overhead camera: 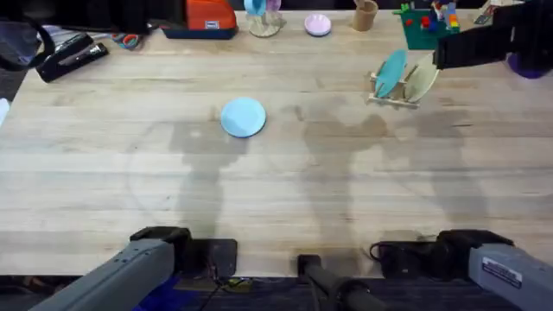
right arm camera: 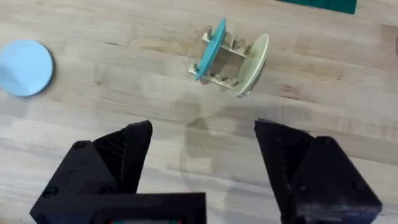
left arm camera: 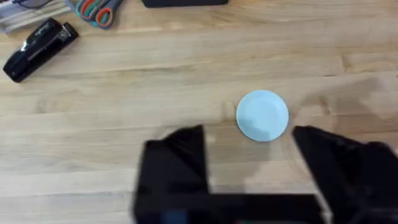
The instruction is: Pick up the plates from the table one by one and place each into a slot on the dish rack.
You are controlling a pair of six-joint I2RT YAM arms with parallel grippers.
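Pale sky-blue plate point(overhead camera: 243, 117) is lying flat on the wood surface point(overhead camera: 276, 199), left of centre, nothing touching it. Dish rack point(overhead camera: 397, 86) is standing well apart from it, toward the far right of the surface. Teal plate point(overhead camera: 390, 71) is sitting on edge in a slot at the rack's left end, leaning slightly; cream plate point(overhead camera: 422, 82) is sitting on edge at the right end, with bare pegs between the two.

Left end effector point(left arm camera: 249, 165) is hovering above the surface, released, fingers spread wide, the blue plate just beyond the gap and grasping nothing. Right end effector point(right arm camera: 202, 155) is likewise released, fingers wide apart over bare wood, the rack beyond them and the blue plate off to one side.

Along the far edge: a black stapler point(overhead camera: 71, 56), scissors with coloured handles point(overhead camera: 128, 40), an orange object point(overhead camera: 210, 15), a small pink dish point(overhead camera: 318, 25), a wooden cup point(overhead camera: 365, 15).
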